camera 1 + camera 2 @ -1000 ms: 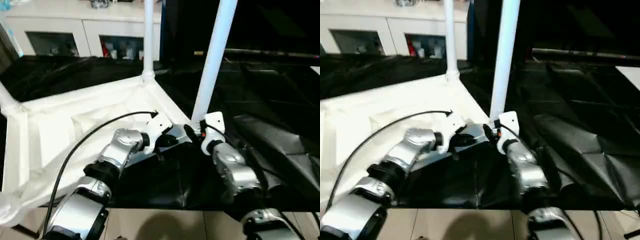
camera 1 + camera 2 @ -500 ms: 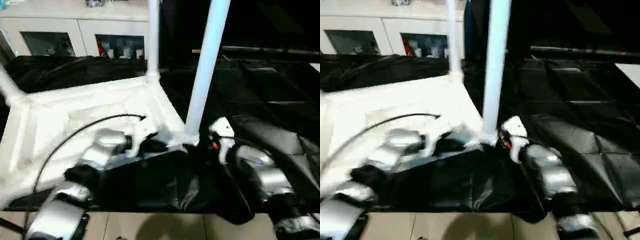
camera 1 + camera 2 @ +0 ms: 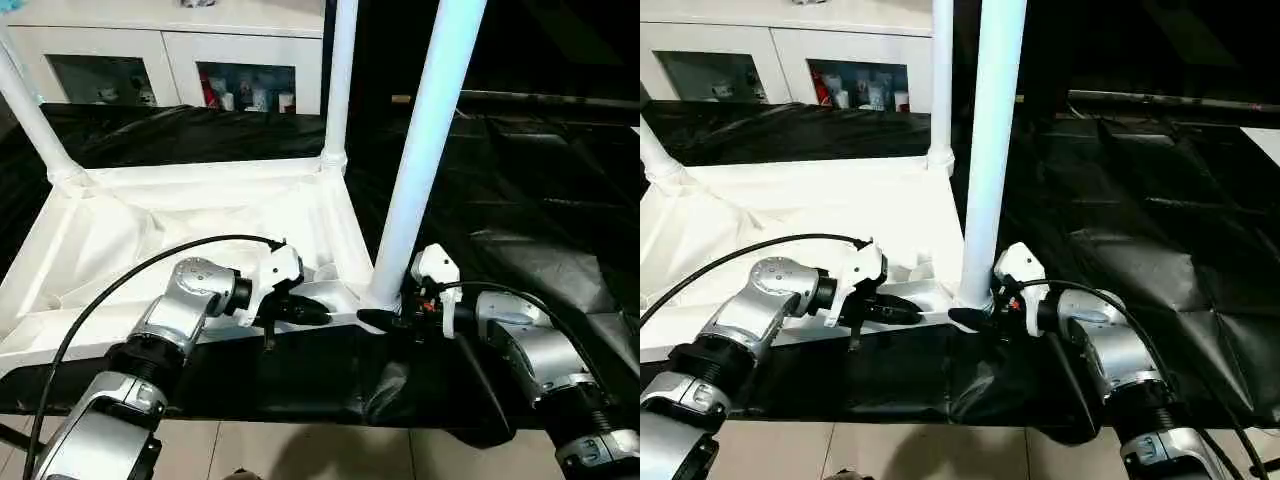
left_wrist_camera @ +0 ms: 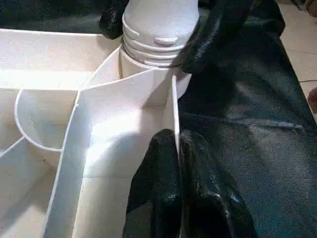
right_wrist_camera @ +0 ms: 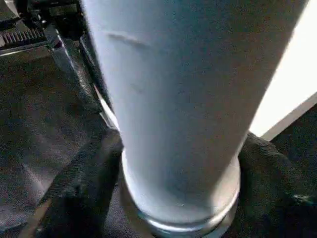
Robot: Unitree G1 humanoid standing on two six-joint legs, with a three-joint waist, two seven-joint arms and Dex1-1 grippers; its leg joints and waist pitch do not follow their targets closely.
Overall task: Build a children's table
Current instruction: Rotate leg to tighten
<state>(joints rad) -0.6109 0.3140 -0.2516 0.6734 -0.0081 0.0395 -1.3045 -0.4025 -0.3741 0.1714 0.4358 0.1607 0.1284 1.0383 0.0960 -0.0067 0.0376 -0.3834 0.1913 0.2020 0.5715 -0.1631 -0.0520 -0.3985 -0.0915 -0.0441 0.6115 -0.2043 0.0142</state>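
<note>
The children's table lies upside down on the black-draped work table, its white ribbed top (image 3: 190, 215) facing up. Three white legs stand in corner sockets: one at the back left (image 3: 30, 110), one at the back right (image 3: 338, 90), and a near one (image 3: 425, 150) at the front right corner. My left gripper (image 3: 318, 315) is shut on the thin rim (image 4: 174, 119) of the top, just left of that corner. My right gripper (image 3: 385, 312) holds the near leg's base (image 5: 183, 124), with one black finger (image 5: 84, 173) pressed against each side.
The black cloth (image 3: 530, 200) spreads wide to the right of the top, creased and glossy. White cabinets (image 3: 240, 70) with glass doors stand behind. The work table's front edge and the tiled floor (image 3: 300, 450) lie just below my forearms. A black cable (image 3: 120, 290) loops over my left arm.
The children's table has shifted and now shows more of its back left leg. My right gripper, half a second ago slightly off to the side of the near leg, now wraps its base. The left gripper stays on the rim.
</note>
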